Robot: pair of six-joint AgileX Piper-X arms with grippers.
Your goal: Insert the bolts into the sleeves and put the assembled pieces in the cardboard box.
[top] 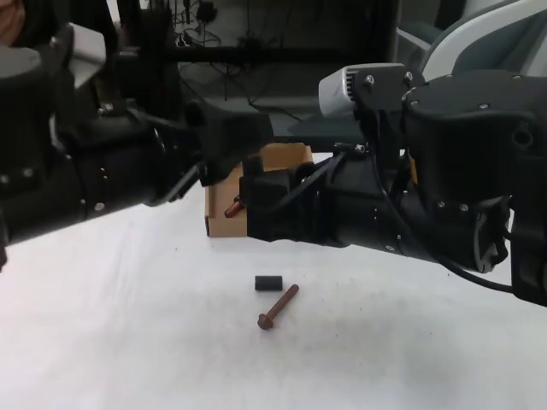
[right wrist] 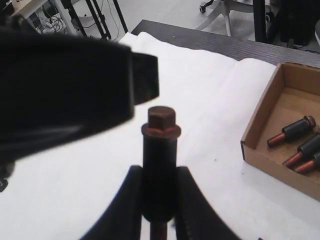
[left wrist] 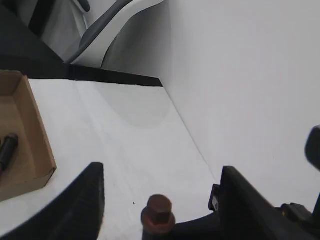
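Note:
My right gripper point(right wrist: 159, 175) is shut on a black sleeve point(right wrist: 159, 165) that has a copper bolt point(right wrist: 161, 121) through it, head pointing away from the wrist. In the high view this piece point(top: 231, 207) is mostly hidden between the two grippers, held by the right gripper point(top: 248, 198). My left gripper point(left wrist: 162, 170) is open, and the bolt head point(left wrist: 158, 214) lies between its spread fingers point(left wrist: 87, 197) without touching them. A loose black sleeve point(top: 268, 283) and a loose copper bolt point(top: 279, 307) lie on the white table in front of the box.
The cardboard box point(right wrist: 260, 150) holds several assembled pieces point(right wrist: 292, 131); one piece point(left wrist: 7, 150) also lies by the box wall point(left wrist: 35, 135). The left gripper's black body point(right wrist: 65, 90) looms close to the held piece. Both arms crowd the space above the box.

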